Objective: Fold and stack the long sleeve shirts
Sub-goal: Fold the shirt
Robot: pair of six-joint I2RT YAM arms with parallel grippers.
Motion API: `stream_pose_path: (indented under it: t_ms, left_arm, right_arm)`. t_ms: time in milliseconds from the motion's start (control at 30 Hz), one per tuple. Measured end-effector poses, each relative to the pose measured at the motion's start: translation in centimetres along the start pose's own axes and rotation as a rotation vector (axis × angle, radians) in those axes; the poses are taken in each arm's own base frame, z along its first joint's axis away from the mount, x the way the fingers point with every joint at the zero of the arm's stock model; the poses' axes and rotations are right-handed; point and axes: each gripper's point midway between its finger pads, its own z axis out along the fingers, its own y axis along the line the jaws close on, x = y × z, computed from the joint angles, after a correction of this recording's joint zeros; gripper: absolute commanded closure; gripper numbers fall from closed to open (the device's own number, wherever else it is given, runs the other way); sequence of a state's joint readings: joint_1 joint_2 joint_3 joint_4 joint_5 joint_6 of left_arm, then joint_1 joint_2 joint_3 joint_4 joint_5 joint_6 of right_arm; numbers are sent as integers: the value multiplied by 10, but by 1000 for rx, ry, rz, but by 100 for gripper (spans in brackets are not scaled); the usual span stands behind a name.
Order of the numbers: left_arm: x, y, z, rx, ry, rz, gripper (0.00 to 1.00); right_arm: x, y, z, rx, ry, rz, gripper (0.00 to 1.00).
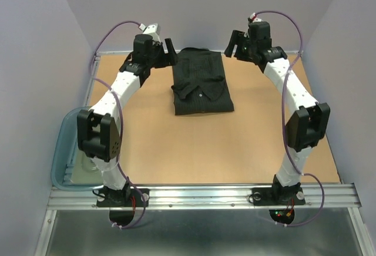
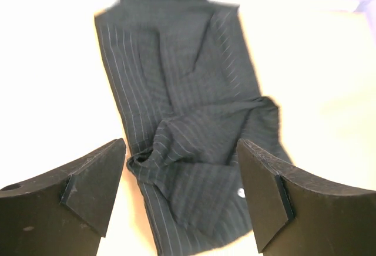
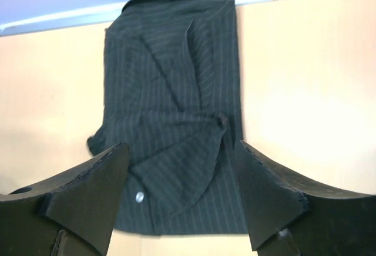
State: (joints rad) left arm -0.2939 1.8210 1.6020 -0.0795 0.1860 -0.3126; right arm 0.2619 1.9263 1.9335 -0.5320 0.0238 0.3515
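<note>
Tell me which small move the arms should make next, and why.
The shirt lies as a long strip, sleeves folded in; the left gripper and right gripper hang open beside its far end. Probably lower them toward the sides of its near part, to fold it in half.

We see the shirt (image 1: 200, 83) as matt black woven cloth with thin pale pinstripes and soft creases. Its button (image 3: 139, 196) looks like glossy white plastic. Table top (image 1: 235, 150): smooth matt tan board, wood-fibre look. Fingers (image 2: 88, 191) of the left gripper (image 2: 181, 147) we read as matt black, faintly grainy. Right gripper (image 3: 179, 150) looks the same, edges chipped. Arm shells (image 1: 126, 86): smooth white plastic, slight sheen. Front rail (image 1: 205, 196): brushed bare metal. Tub (image 1: 61, 150): translucent blue-grey plastic.
</note>
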Motion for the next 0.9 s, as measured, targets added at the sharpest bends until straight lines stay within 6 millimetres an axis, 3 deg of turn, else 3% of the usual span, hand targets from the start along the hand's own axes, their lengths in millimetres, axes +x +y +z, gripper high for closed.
stream_pose_path:
  t_ms: [100,167,233,300,333,367,467,533,733,900]
  left_arm:
    - [-14,-14,-34,19,-63,7,12]
    - [-5,-22,-50,32,-73,4,14]
    - [22,-29,-57,42,-36,-8,17]
    - [64,-28,-57,43,30,-26,20]
    - [82,-28,-57,43,65,-35,20]
    - [110,-25,-55,39,116,-52,21]
    - [168,-5,-55,-13,238,-109,21]
    - [182,1,-54,-32,271,-133,21]
    - [180,-3,-45,-1,239,-181,21]
    - [177,-7,-38,23,219,-192,21]
  right_arm:
    - [10,6,-17,-46,12,31,25]
    - [31,6,-15,-69,50,70,27]
    - [62,3,-7,-82,115,122,28]
    - [103,-2,2,-93,200,170,29]
    - [113,-2,3,-100,222,187,30]
    - [132,-5,4,-101,265,211,30]
    - [150,-4,7,-120,298,252,32]
    - [147,-1,10,-136,286,268,32]
    - [143,10,24,-186,256,351,32]
    - [163,7,36,-172,292,416,32]
